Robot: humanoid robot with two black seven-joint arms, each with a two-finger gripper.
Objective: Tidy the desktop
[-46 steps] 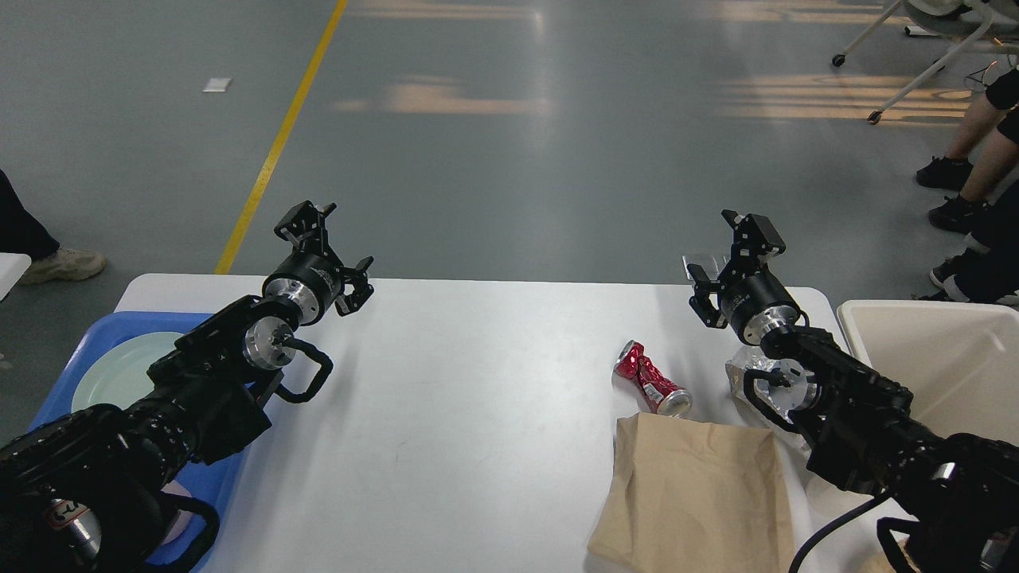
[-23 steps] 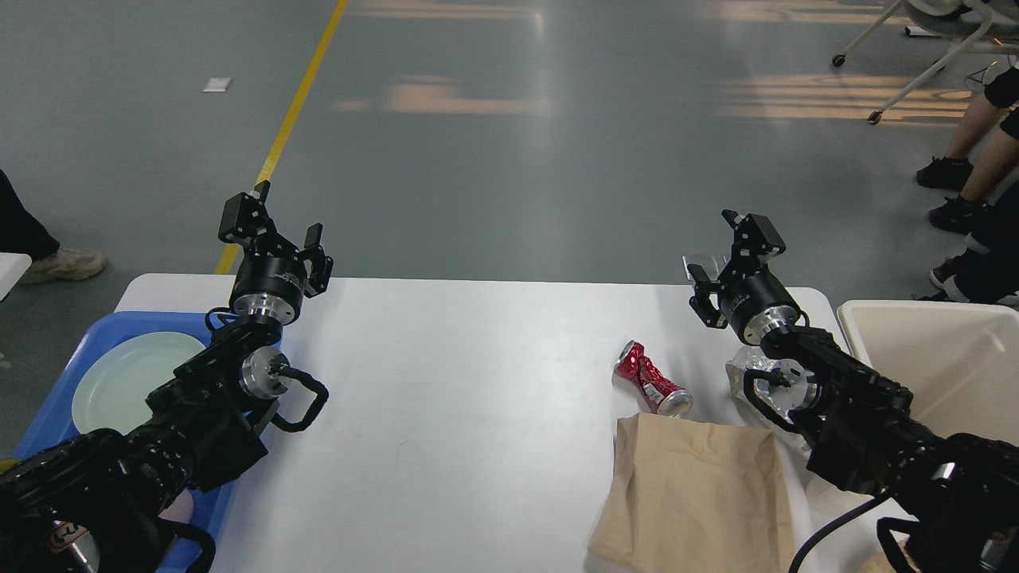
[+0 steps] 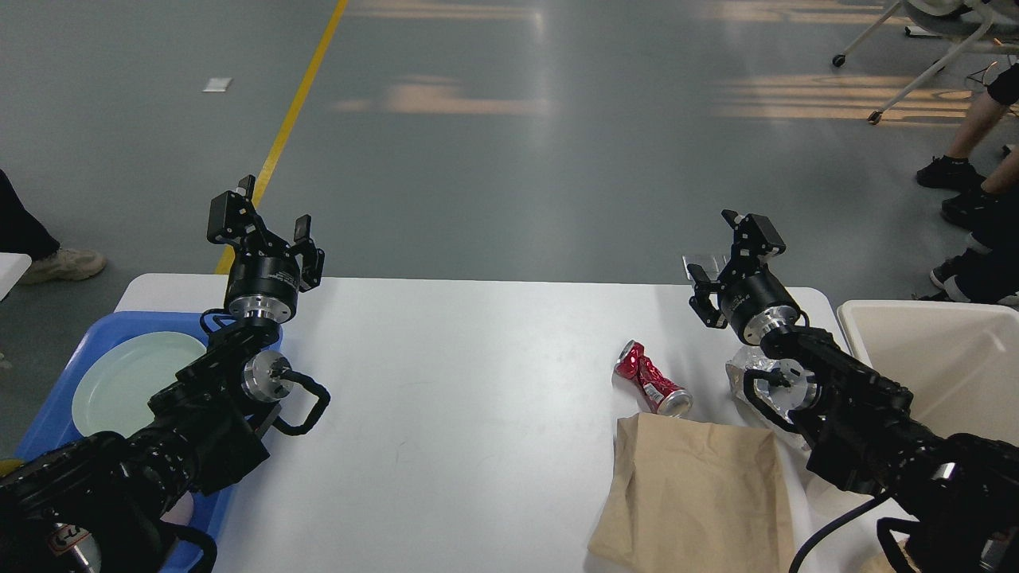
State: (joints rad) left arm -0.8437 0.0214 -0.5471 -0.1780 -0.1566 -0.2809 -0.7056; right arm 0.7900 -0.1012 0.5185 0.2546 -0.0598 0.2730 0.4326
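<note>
- The desktop, a broad white tabletop, fills the lower middle of the head view; its left and middle are bare, and the litter lies together at its right end.
- The beige bin stands at the right edge of the desktop, and the part of its inside that shows holds nothing.
- The blue tray sits at the left edge with a pale green plate lying flat in it; the left arm covers the tray's near part, so I cannot tell what else is there.
- A flattened brown paper bag lies near the front right, just beside the crushed red can, whose near end meets the bag's top edge.
- A crumpled clear plastic piece lies beside the can, partly under the right wrist.
- The right gripper hangs over the far right edge, fingers spread and holding nothing; the litter lies nearer than it does.
- The left gripper is raised over the far left edge, fingers apart and empty.
- Judging by the layout, the right arm should draw back, come down on the can across its narrow crushed waist, and carry it the short way to the bin, keeping the wrist from dragging the plastic.
</note>
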